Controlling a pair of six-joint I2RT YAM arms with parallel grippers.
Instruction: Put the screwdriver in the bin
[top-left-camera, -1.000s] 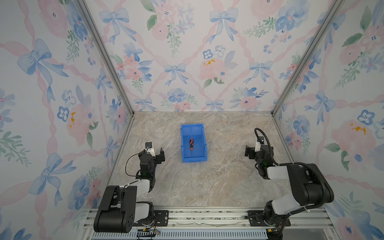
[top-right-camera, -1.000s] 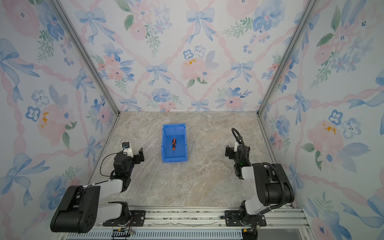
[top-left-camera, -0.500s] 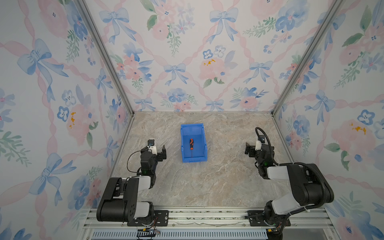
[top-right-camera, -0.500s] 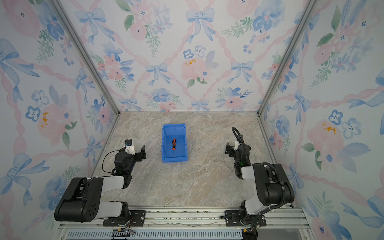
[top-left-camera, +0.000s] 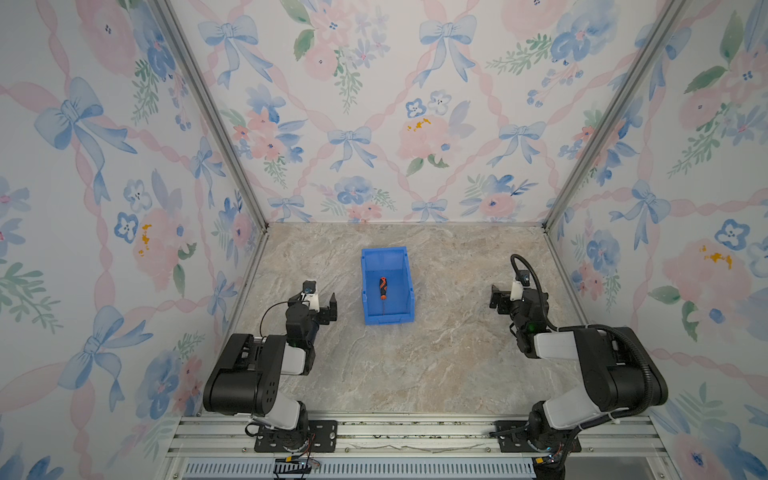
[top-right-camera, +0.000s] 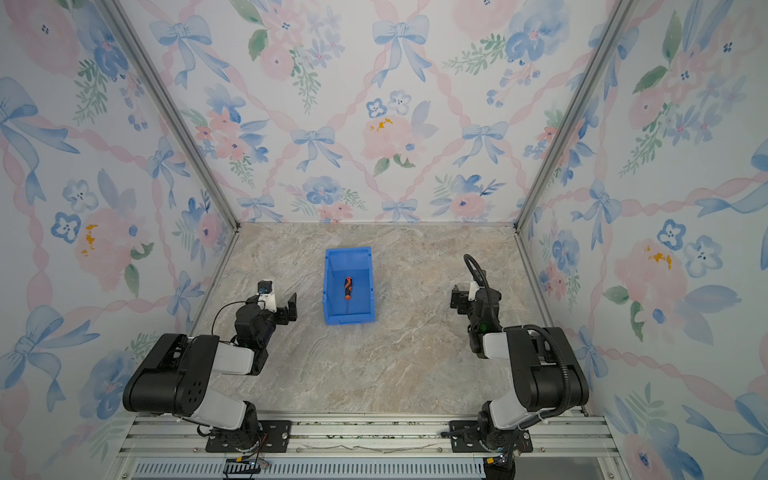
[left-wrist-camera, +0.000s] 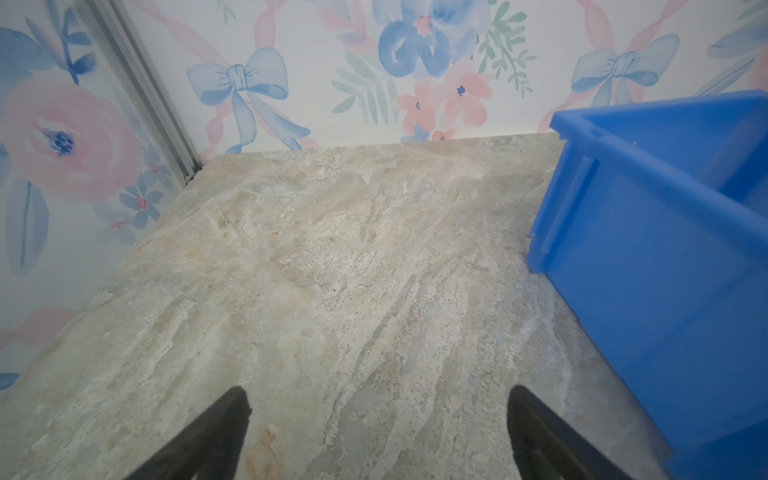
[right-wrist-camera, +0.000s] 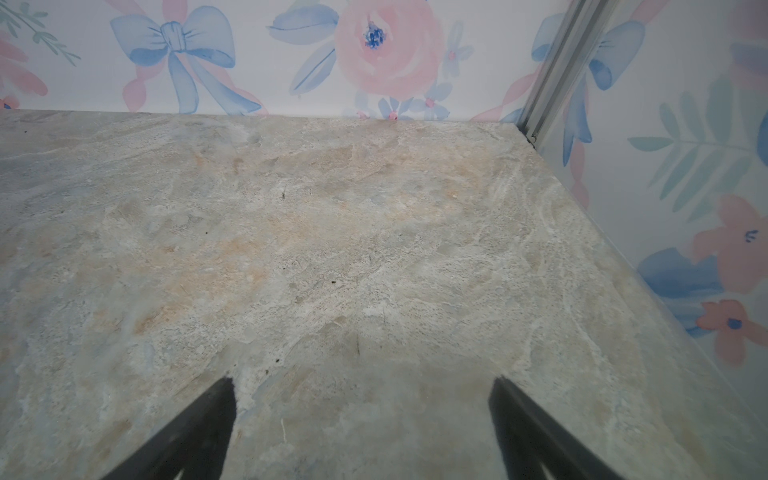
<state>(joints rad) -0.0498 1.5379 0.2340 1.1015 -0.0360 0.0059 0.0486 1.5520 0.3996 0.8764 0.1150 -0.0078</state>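
Where the screwdriver (top-left-camera: 382, 287) lies, walls of the bin (top-left-camera: 384, 260) surround it.

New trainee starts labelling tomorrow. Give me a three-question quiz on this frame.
1. Where does the screwdriver lie?
2. True or false: the left gripper touches the bin.
3. The right gripper is: A) open and empty, B) shut on the screwdriver, C) inside the bin.
Key: 1. Inside the bin, on its floor. 2. False: it is open and apart from the bin. 3. A.
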